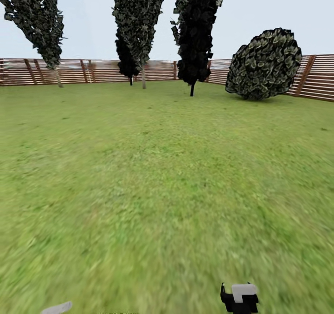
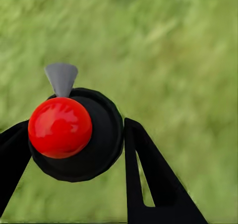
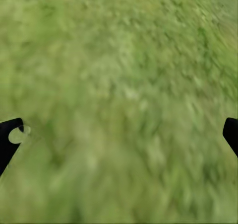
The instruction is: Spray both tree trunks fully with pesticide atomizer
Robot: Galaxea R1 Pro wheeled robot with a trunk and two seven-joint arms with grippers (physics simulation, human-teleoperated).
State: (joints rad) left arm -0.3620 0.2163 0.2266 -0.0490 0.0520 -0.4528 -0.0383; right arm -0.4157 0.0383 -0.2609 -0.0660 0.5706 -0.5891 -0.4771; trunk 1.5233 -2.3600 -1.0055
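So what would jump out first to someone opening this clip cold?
In the left wrist view, a glossy red ball on a black round body sits between the left claw fingers, against blurred grass. In the head view, a wide lawn runs to a slatted fence, with a near-black tree and a round bush ahead.

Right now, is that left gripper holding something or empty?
Holding something: the left gripper has its fingers either side of a black sprayer with a red ball top, above grass.
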